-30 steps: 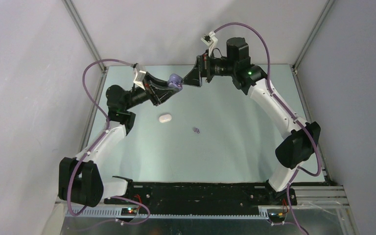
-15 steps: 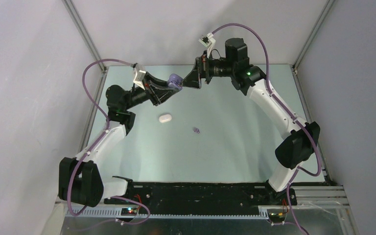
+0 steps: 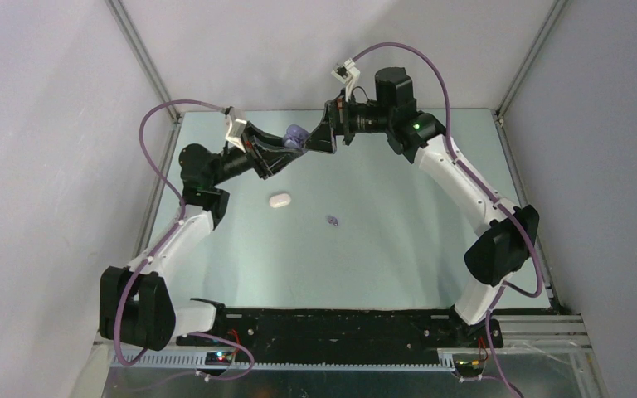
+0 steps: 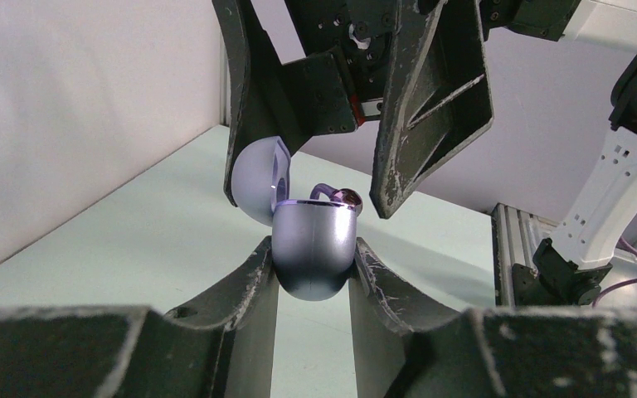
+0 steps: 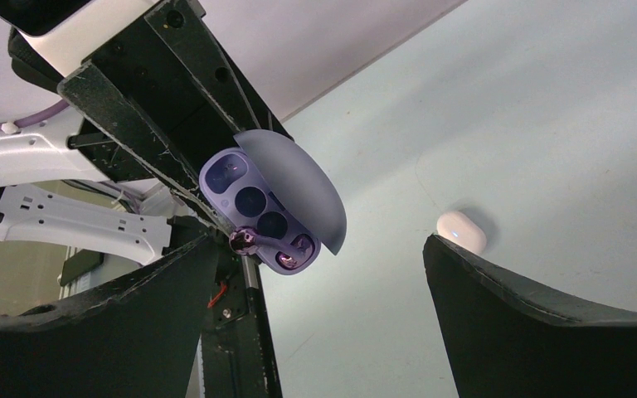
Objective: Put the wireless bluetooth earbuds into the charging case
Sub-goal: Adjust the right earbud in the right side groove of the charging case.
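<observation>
My left gripper [image 3: 286, 148] is shut on the lower half of a purple charging case [image 3: 297, 135] and holds it above the far table with its lid open. In the left wrist view the case [image 4: 313, 249] sits between my fingers, and a purple earbud [image 4: 344, 197] lies at its rim. My right gripper [image 3: 319, 137] is open, and its fingers [image 4: 431, 91] reach to the case from the right. The right wrist view shows the case's slots [image 5: 265, 211] and the earbud [image 5: 245, 241] sticking out at one end. A second purple earbud [image 3: 332, 220] lies on the table. No white earbuds are in view.
A closed white case [image 3: 279, 200] lies on the table below my left gripper, and it also shows in the right wrist view [image 5: 461, 230]. Grey walls enclose the table on three sides. Purple cables loop over both arms.
My right gripper has shifted a little to the left, closer to the open purple case. The left arm and the case have not moved.
</observation>
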Controlling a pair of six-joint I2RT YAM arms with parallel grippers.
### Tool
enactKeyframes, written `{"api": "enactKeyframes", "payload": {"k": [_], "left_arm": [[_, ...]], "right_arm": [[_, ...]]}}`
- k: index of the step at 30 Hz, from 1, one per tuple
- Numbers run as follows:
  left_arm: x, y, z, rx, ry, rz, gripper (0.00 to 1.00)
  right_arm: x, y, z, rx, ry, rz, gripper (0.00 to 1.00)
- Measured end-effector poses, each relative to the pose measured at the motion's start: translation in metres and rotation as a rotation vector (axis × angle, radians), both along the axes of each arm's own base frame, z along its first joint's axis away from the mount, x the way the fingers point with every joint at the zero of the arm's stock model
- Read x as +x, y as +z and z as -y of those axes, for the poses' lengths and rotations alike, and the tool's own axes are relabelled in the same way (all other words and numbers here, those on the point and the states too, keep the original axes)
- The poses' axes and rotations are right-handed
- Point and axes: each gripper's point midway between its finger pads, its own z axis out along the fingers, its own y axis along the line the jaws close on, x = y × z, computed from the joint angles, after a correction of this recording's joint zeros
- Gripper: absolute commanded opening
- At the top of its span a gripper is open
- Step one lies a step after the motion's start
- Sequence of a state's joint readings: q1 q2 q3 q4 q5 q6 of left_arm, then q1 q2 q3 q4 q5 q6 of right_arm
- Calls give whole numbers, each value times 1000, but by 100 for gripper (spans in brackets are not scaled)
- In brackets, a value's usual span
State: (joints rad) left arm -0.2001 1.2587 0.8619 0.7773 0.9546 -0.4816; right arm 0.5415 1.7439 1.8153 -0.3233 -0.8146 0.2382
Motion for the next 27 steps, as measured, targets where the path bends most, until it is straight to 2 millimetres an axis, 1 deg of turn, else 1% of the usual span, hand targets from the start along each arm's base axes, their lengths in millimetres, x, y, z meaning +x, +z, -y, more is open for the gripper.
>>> {"api": "enactKeyframes", "payload": {"k": [9, 22, 27], "left_arm": [[1, 0, -1, 0, 3, -1, 0], [2, 0, -2, 0, 8, -3, 0], [3, -3, -2, 3, 8, -15, 0]], "right_arm": [[8, -3, 2, -12, -44, -5, 99], [13, -7, 2, -20, -75, -21, 99], [17, -9, 4, -29, -103, -28, 99]]}}
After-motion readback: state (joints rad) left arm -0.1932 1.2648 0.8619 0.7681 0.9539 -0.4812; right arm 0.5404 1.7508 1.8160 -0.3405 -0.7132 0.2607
